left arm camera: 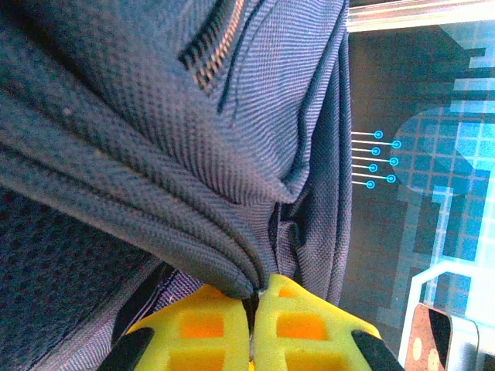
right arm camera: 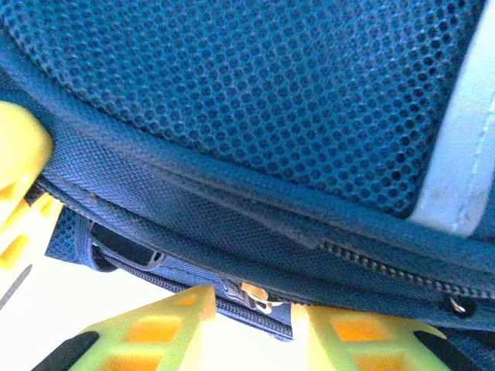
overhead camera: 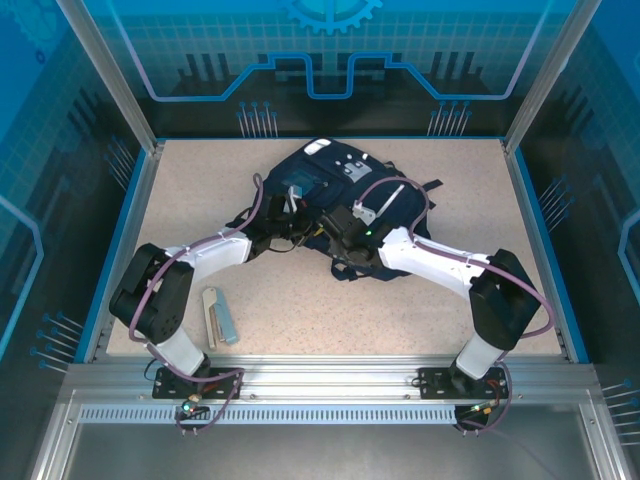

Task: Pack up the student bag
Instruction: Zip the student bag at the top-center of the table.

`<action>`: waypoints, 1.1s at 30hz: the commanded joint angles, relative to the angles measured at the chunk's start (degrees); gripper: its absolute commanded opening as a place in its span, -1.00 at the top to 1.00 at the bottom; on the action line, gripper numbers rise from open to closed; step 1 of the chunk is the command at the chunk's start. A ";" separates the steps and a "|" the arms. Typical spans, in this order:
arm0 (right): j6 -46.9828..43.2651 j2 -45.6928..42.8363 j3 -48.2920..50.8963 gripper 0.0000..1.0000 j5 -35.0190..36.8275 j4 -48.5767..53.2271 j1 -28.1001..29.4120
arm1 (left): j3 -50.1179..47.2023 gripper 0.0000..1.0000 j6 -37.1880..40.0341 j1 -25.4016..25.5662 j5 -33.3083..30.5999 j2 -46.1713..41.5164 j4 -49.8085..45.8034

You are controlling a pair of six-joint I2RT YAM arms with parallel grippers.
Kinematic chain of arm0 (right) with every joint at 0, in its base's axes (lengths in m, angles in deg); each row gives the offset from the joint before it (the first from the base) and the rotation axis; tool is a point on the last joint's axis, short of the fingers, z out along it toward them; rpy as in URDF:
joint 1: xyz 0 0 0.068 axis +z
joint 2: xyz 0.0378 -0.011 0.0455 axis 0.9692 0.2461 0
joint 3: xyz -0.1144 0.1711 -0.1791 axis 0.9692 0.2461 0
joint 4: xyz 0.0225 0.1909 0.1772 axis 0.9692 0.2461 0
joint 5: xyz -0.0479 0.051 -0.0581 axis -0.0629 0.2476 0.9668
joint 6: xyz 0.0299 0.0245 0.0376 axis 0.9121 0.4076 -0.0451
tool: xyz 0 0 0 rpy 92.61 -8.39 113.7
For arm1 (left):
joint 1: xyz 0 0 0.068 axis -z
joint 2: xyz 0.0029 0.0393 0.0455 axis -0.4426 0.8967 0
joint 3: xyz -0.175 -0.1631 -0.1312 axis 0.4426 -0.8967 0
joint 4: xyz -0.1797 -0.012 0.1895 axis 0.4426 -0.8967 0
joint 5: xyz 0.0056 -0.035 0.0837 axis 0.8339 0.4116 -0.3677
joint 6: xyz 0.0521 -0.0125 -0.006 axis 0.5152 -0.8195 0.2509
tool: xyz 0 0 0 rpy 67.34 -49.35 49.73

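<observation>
The student bag (overhead camera: 345,185), dark navy with a white-grey patch near its top, lies at the back middle of the table. My left gripper (overhead camera: 291,226) is at the bag's near left edge. In the left wrist view its yellow fingers (left arm camera: 209,325) are shut on a fold of the bag's fabric (left arm camera: 155,116), close to a zipper line. My right gripper (overhead camera: 347,234) is at the bag's near edge and stands open (right arm camera: 254,309). A metal zipper slider (right arm camera: 251,292) sits between its yellow fingertips, under the bag's mesh panel (right arm camera: 255,100).
A pale ruler-like strip (overhead camera: 211,316) and a light blue flat item (overhead camera: 229,318) lie on the table beside the left arm's base. The speckled tabletop (overhead camera: 320,310) is bordered by blue rails and glass walls. A yellow finger of the left gripper (right arm camera: 19,182) shows in the right wrist view.
</observation>
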 commanded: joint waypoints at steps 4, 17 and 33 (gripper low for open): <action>0.43 0.94 -0.76 0.58 4.41 -1.27 -1.29 | 2.31 1.00 0.43 0.99 1.74 0.17 1.09; -5.72 -1.85 2.24 0.93 7.28 10.09 -1.32 | 2.02 1.00 4.52 -0.79 -3.93 0.37 -5.38; -32.25 -15.76 12.18 0.40 -4.60 6.49 -11.96 | 3.60 1.00 10.27 -6.86 -3.82 3.12 -9.36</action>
